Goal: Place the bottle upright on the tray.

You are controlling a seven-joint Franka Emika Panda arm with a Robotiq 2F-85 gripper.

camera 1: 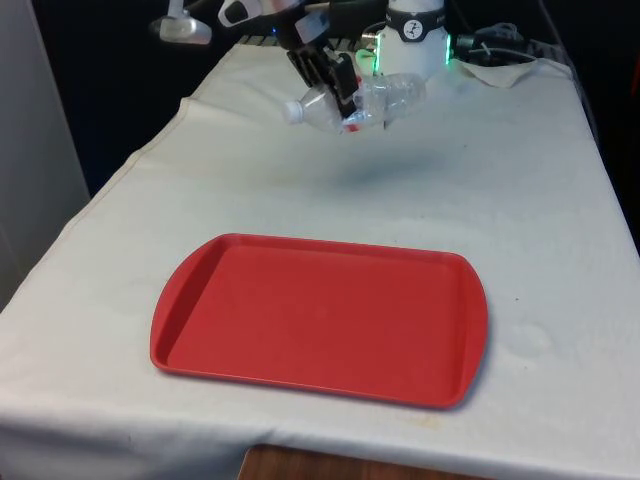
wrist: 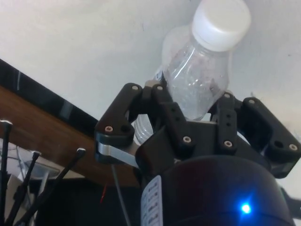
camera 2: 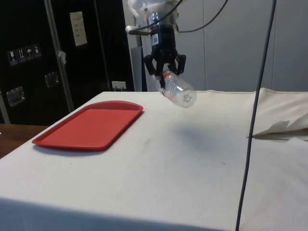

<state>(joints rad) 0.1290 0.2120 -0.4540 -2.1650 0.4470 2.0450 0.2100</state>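
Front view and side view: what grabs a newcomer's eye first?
The clear plastic bottle with its white cap, held on its side in mid-air by the black gripper, well above the white cloth. Next, the red tray, bare, lying flat near the table's front edge in the front view, with open cloth between it and the spot beneath the bottle.

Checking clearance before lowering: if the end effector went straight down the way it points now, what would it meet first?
Probably the bare white cloth. The end effector, holding the plastic bottle sideways in the air, hangs beyond the red tray, so the bottle would likely touch the cloth first, though depth is uncertain.
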